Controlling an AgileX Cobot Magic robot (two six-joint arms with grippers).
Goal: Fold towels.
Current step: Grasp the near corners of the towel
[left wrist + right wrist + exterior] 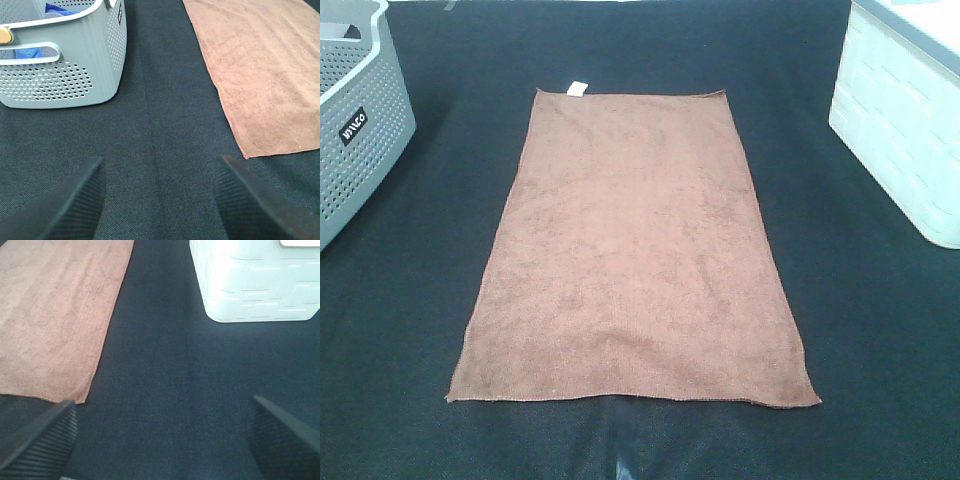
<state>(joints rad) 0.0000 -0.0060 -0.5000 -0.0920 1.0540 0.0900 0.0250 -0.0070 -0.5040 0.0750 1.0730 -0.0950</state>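
Note:
A reddish-brown towel lies flat and unfolded in the middle of the black cloth-covered table, its long side running away from me, with a small white tag at the far short edge. Neither gripper shows in the high view. In the left wrist view the left gripper is open and empty above bare cloth, with the towel's near left corner off to one side. In the right wrist view the right gripper is open and empty, one finger close to the towel's near right corner.
A grey perforated basket stands at the far left; in the left wrist view it holds something blue. A white bin stands at the far right, also in the right wrist view. Black cloth surrounds the towel.

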